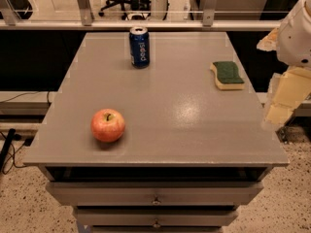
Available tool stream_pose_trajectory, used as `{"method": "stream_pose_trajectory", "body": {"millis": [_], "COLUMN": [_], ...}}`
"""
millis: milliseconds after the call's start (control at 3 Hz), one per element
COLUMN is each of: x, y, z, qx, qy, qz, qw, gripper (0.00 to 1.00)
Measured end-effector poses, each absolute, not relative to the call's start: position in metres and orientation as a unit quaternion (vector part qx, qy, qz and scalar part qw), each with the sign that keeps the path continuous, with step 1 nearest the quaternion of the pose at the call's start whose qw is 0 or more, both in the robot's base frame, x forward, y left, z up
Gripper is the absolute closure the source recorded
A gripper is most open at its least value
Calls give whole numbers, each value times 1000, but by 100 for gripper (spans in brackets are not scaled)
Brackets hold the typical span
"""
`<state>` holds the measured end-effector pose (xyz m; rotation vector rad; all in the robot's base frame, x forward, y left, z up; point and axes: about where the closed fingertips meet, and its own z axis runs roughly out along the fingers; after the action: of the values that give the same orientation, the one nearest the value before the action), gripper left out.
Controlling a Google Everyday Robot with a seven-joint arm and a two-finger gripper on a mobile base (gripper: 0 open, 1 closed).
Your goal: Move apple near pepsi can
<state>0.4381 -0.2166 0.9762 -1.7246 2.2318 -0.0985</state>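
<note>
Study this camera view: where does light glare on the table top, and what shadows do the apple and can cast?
Camera view: a glare patch lies on the table top right of centre; the apple casts a small dark shadow at its base; the pepsi can only a faint one; the gripper, off the table's right edge, looks washed pale.
</note>
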Motion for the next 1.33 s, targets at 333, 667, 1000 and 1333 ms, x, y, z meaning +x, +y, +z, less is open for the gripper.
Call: {"method": "stream_pose_trajectory", "body": {"millis": [333,667,1000,1333], "x": [438,444,456,457], "y": [-217,-206,-165,-108], "z": [976,971,951,934], "qx": [-603,-608,-620,-635], "qy": [781,775,753,724], "qz": [-35,-11,61,126], "qw": [159,175,209,239], "gripper": [0,0,0,0]}}
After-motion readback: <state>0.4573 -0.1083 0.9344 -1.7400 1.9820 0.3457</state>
